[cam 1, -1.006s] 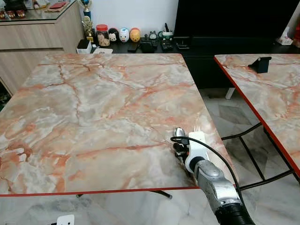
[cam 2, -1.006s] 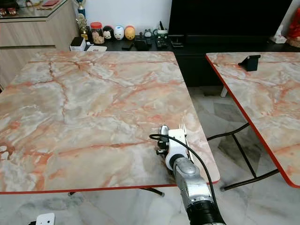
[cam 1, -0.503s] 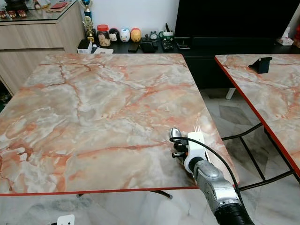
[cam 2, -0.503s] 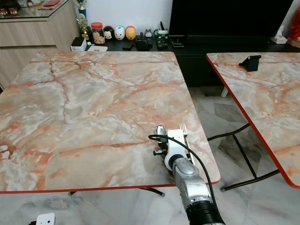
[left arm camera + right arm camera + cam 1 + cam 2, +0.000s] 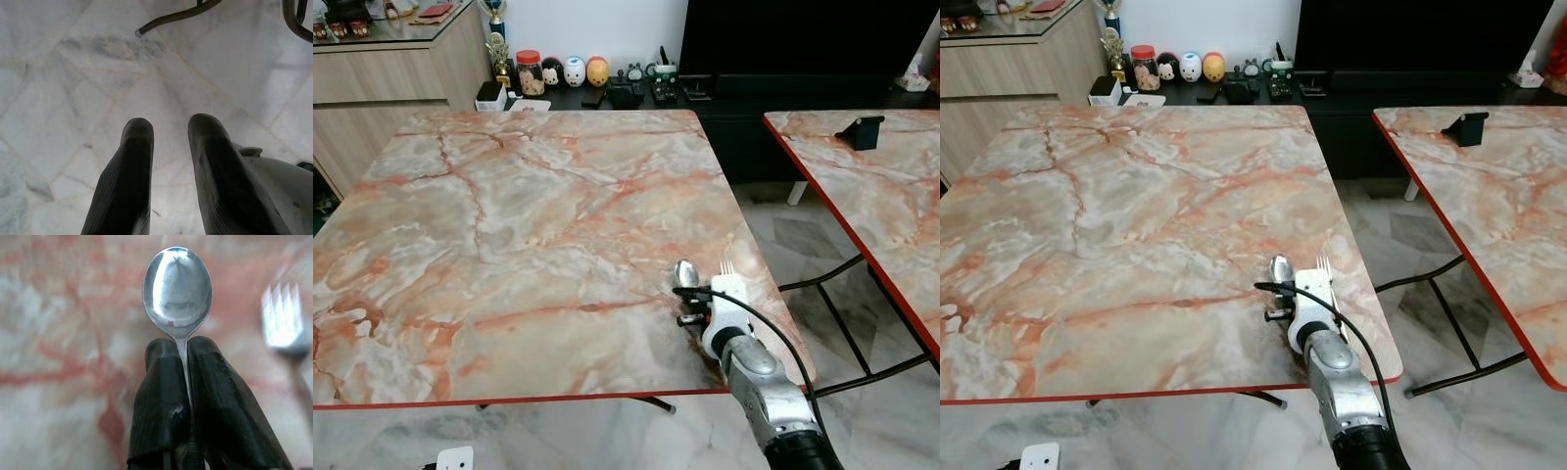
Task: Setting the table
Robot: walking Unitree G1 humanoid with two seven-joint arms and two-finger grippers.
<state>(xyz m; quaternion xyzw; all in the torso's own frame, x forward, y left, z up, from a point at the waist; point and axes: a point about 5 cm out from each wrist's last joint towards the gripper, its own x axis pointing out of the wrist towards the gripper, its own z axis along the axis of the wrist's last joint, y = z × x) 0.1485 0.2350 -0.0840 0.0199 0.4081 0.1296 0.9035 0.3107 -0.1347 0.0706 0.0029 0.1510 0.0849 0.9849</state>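
We hold the spoon (image 5: 177, 286) by its neck in our right gripper (image 5: 182, 350), both black fingers clamped against the thin handle with the bowl sticking out past the tips. In the left eye view this sits at the lower right of the frame, over the near right corner of the marble table (image 5: 509, 215), with the fork (image 5: 727, 268) lying just beside the spoon on its right. Our left gripper (image 5: 168, 127) hangs idle over the pale floor, its fingers slightly parted and holding nothing.

We judge the step in hand to be picking the spoon up from beside the fork. To do it well, we should keep the handle parallel to the fork, hold the fingers shut, and raise the spoon clear of the marble so the spoon does not twist or slide into the tines.

The margins are tight here. The red table edge (image 5: 558, 399) runs across the bottom of the frame close under our wrist, and the right edge falls away just beyond the fork, toward the floor gap and the second table (image 5: 881, 196) at the far right. All the open room lies up and to the left across the bare marble, so any correction is safer made that way.
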